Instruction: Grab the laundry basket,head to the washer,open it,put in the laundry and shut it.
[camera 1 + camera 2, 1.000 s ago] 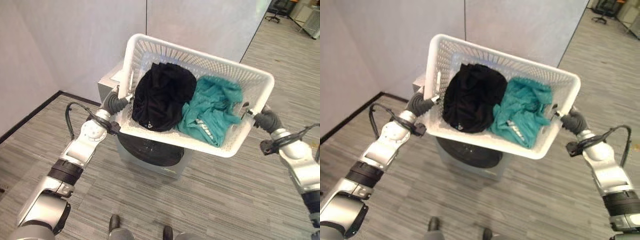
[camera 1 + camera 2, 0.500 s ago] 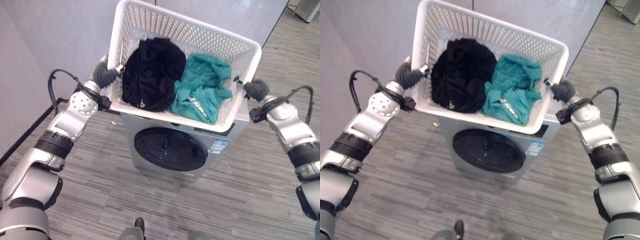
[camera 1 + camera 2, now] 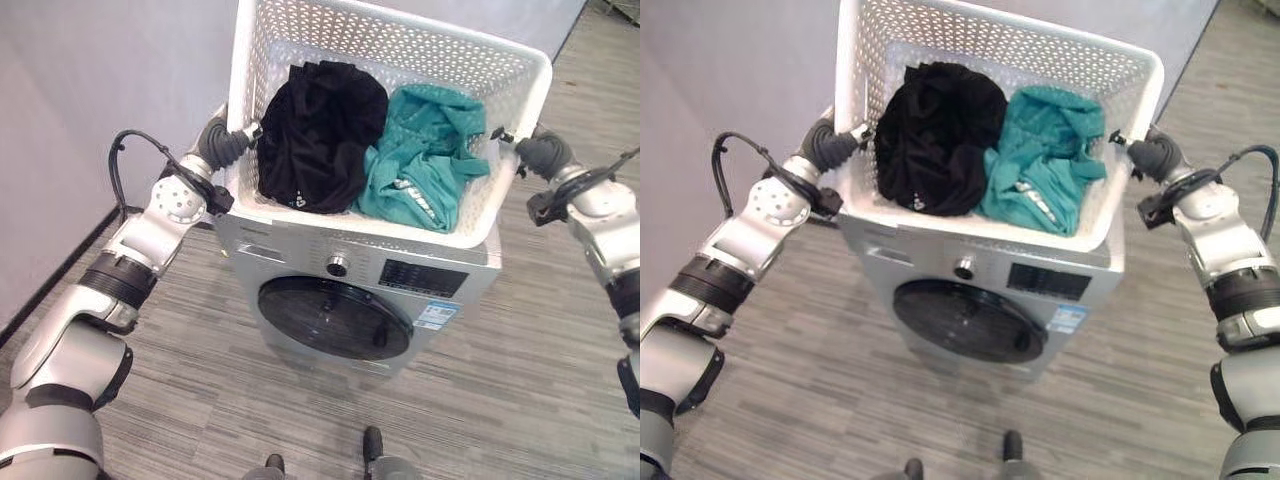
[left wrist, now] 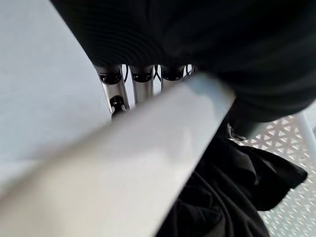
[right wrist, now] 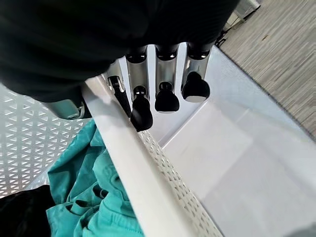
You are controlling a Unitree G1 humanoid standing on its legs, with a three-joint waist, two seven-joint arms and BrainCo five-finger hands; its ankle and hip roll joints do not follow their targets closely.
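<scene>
Grey plank floor point(image 3: 520, 380), one washer point(image 3: 350, 300), one basket point(image 3: 400, 40) above it, two garments, black point(image 3: 320, 130) at 9 o'clock of teal point(image 3: 425, 160), left hand point(image 3: 225, 143) and right hand point(image 3: 538, 153) each curled on basket rim.

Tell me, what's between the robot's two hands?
The white basket, with a black cloth and a teal cloth inside. Left robot hand and right robot hand grip its ends, seen in both eye views.

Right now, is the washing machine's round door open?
No, the washer's dark round door sits flush and closed in its front, below the white basket of clothes.
</scene>
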